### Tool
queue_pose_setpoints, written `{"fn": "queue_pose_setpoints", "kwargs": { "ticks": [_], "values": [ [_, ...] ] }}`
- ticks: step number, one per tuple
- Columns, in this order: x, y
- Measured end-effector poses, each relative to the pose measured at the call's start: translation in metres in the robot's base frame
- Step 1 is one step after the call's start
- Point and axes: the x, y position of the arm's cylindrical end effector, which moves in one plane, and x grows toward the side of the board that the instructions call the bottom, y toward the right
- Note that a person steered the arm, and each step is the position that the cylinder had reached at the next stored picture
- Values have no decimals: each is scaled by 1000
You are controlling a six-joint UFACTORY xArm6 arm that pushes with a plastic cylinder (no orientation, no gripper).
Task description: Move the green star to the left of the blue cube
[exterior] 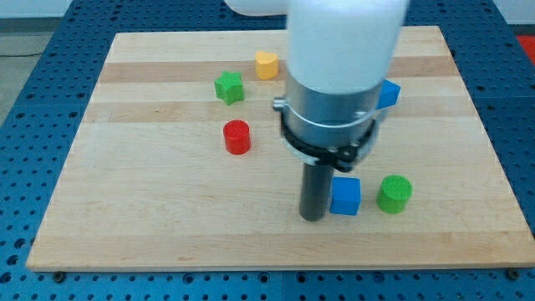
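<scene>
The green star (228, 87) lies on the wooden board toward the view's upper left of centre. The blue cube (345, 196) sits at the lower right of centre. My tip (313, 217) stands on the board right against the blue cube's left side, far below and to the right of the green star. The arm's white and metal body hides the board behind it.
A yellow heart-shaped block (267, 63) lies right of the star. A red cylinder (236, 137) sits below the star. A green cylinder (394, 194) stands right of the blue cube. Another blue block (389, 94) peeks out from behind the arm at the right.
</scene>
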Motion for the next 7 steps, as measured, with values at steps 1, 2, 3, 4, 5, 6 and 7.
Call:
{"fn": "queue_pose_setpoints", "kwargs": {
  "ticks": [1,2,3,4,5,6,7],
  "values": [
    [-18,-52],
    [-42,-122],
    [-92,-171],
    [-154,-177],
    [-215,-161],
    [-250,-118],
    [-252,-97]
  ]
}}
